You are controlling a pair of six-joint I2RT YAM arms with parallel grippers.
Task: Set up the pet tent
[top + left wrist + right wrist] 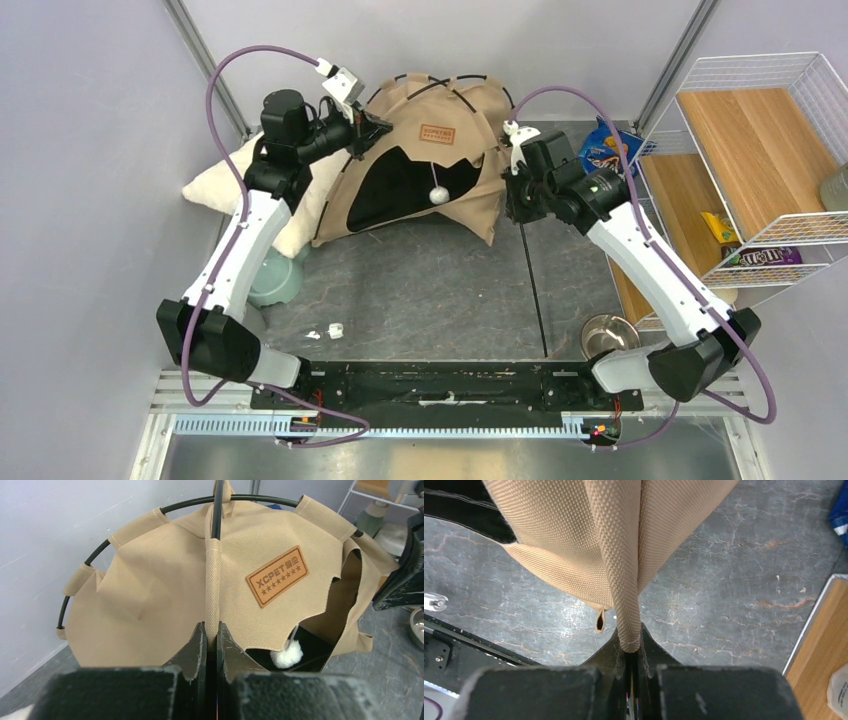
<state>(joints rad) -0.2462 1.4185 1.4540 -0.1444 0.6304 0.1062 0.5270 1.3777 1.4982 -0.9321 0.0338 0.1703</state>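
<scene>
Pet tent (420, 175) sits at the back middle of the desk (440, 290), roughly domed, opening facing the arms. White pompom (437, 196) hangs in the doorway, and a fluffy pillow (225, 185) lies just beside the tent on its left.

Left jaws are pinched almost closed on the tan pole sleeve (213, 580) at the tent's upper left, with the black pole (216, 510) running out above it. Right jaws are likewise almost closed on a fabric sleeve end (621, 580) at the tent's lower right corner. Whether the pole tip sits inside that fold is hard to tell from the wrist view.

Handling: light overall. The fabric is soft and floppy, with a woven texture that should give decent friction. The poles are thin, springy and bowed under tension, so they would likely snap back or slip if let go. Best holds are the sleeves and pole ends, not the loose panels. Pinch firmly, move both sides together, and avoid overbending the poles. The tent may skate on the smooth desk.
</scene>
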